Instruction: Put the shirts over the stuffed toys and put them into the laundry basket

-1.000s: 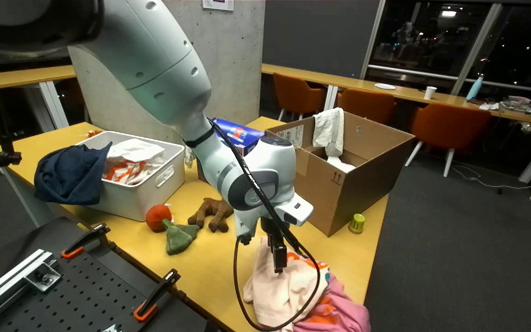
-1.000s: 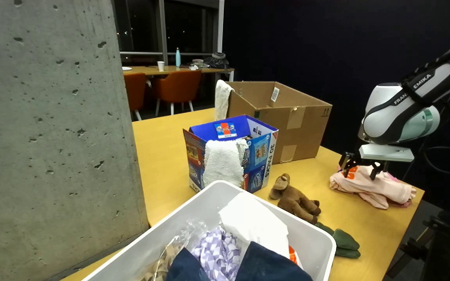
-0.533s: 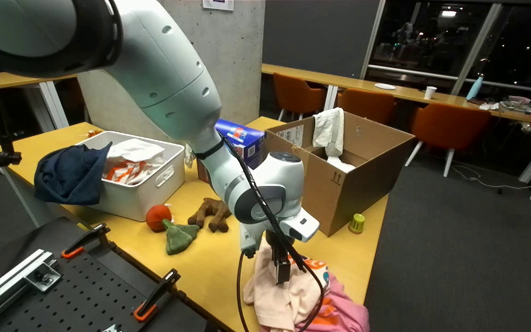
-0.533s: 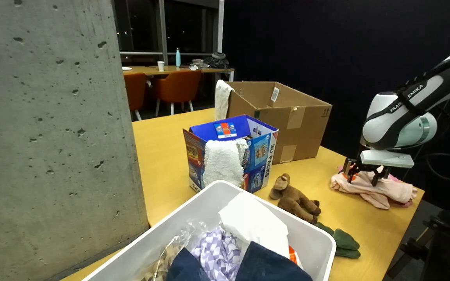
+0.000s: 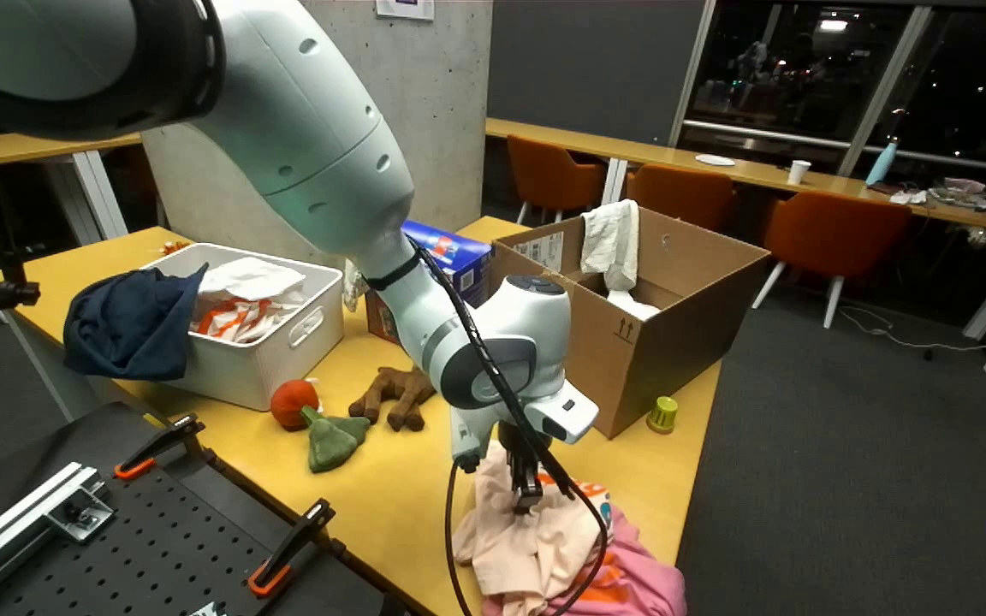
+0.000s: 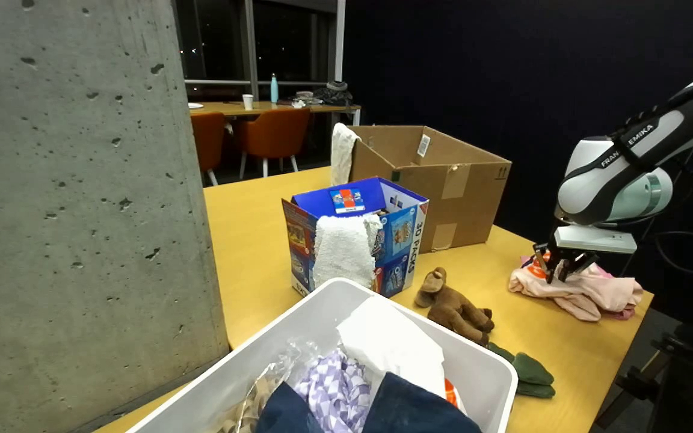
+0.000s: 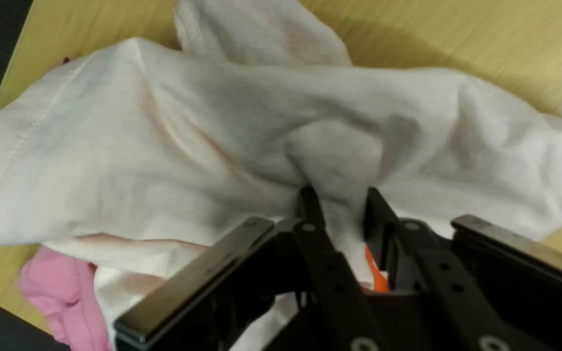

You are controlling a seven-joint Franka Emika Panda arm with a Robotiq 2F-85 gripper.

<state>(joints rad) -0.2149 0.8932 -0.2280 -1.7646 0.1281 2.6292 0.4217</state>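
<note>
A pale peach shirt (image 5: 514, 569) lies crumpled near the table's end, over a pink shirt (image 5: 643, 577). My gripper (image 7: 342, 195) points down into the peach cloth; a fold of it bulges between the drawn-in fingers and looks pinched. In an exterior view the gripper (image 6: 557, 276) has its fingertips close together on the pile. A brown stuffed toy (image 5: 394, 398) lies mid-table. Beside it are a green toy (image 5: 335, 443) and a round orange one (image 5: 294, 402). The white laundry basket (image 5: 309, 342) stands behind these, with white paper and cloth inside.
A large cardboard box (image 5: 690, 334) and a blue snack box (image 6: 403, 231) stand at the back. Navy cloth (image 5: 129, 334) hangs over the basket's side. A small yellow-green cup (image 5: 662, 417) sits by the table edge. Orange-tipped clamps (image 5: 288, 552) grip the near edge.
My gripper has come down onto the peach shirt and its fingers have drawn together. The cloth under it has bunched up. Toys and basket have stayed put.
</note>
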